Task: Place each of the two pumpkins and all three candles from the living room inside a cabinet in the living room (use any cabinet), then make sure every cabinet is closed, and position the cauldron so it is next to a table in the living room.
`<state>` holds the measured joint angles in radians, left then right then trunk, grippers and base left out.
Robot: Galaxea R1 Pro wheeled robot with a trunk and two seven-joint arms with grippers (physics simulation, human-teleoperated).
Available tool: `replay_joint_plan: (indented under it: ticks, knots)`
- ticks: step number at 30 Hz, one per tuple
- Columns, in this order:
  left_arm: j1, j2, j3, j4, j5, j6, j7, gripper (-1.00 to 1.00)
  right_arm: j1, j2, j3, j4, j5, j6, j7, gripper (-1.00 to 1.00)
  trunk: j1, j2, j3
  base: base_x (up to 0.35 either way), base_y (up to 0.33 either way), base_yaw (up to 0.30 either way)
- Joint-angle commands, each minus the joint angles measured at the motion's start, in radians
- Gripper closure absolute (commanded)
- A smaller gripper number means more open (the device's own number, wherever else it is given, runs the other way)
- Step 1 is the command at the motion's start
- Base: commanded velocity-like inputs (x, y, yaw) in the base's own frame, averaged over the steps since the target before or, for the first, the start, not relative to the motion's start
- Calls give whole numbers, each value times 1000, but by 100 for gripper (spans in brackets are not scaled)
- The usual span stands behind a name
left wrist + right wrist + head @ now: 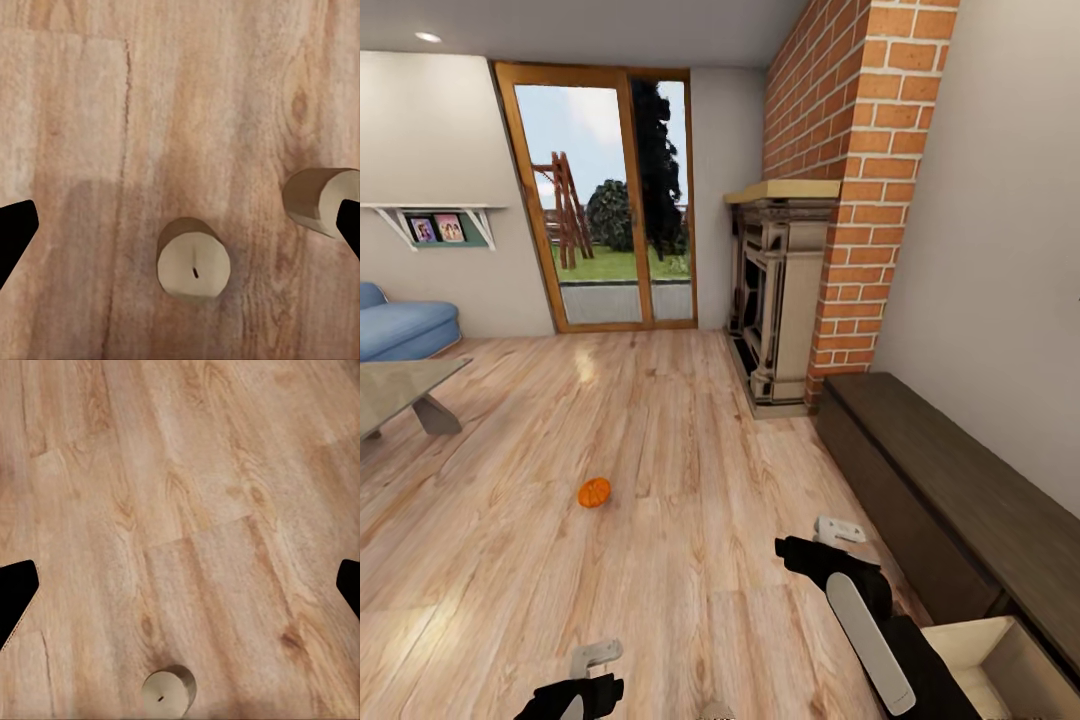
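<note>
Spanning the room, a wood-plank floor (660,450) with a light satin sheen and visible grain and knots is seen in the head view. 1 small ribbed orange pumpkin (594,492) is located on bare boards in mid-floor, well apart from every piece of furniture. The low table (400,385), with a pale slab top and a slanted base, is placed at the left edge, and a blue sofa (400,325) is set behind it. The long, dark-brown cabinet (960,480) is run along the right wall from the red-brick chimney (850,180) and stone-coloured fireplace (780,300). 1 pull-out front is drawn open at the near end, and its pale beige inside (1000,660) is exposed. A glazed wooden door (605,200) is set in the far wall.

The left gripper (180,225) is held spread wide above the floor, with nothing gripped. In the left wrist view, 2 stubby grey-beige cylindrical candles are shown on the boards: 1 candle (193,259) stands upright between the fingers with its wick visible, and a second candle (319,199) lies just beside 1 fingertip.

The right gripper (180,585) is likewise spread wide and empty, near the open drawer. 1 candle (168,690) is seen in the right wrist view, upright on bare planks.
</note>
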<state>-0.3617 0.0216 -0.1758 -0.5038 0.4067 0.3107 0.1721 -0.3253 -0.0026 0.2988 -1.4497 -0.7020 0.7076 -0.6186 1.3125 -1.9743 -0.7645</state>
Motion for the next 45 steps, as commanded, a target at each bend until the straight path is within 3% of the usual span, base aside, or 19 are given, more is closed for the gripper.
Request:
replay_joint_plan:
  ticks: [1,5,7,13,21,27,35,45]
  knots:
    - [0,1,-8,-2,11,4,9,-100,-1,0,3,-8,-9,3,-9,-100,4,-8,-4,0,0,0]
    - [0,1,-8,-2,11,4,9,-100,-1,1,35,-44,-46,21,-7,-100,19,-36,-17,0,0,0]
    - [0,1,-8,-2,11,4,9,-100,-1,0,57,-56,-93,31,-7,-100,27,-50,-23,0,0,0]
    - [0,1,-8,-1,11,4,9,-100,-1,-2,71,-71,-142,39,-7,-100,50,-92,-42,0,0,0]
    - [0,0,-11,-1,10,4,9,-100,-1,-1,74,-73,-149,39,-5,-100,80,-148,-67,0,0,0]
    - [0,-1,-53,-1,10,3,11,-100,-1,0,74,-73,-149,39,-3,-100,103,-190,-86,0,0,0]
    - [-1,-30,-70,21,7,2,51,-100,-1,1,75,-72,-151,39,-1,-100,134,-246,-111,0,0,0]
    - [0,-42,-86,51,6,-33,64,-100,0,0,75,-71,-151,39,-1,-100,172,-316,-142,0,0,0]
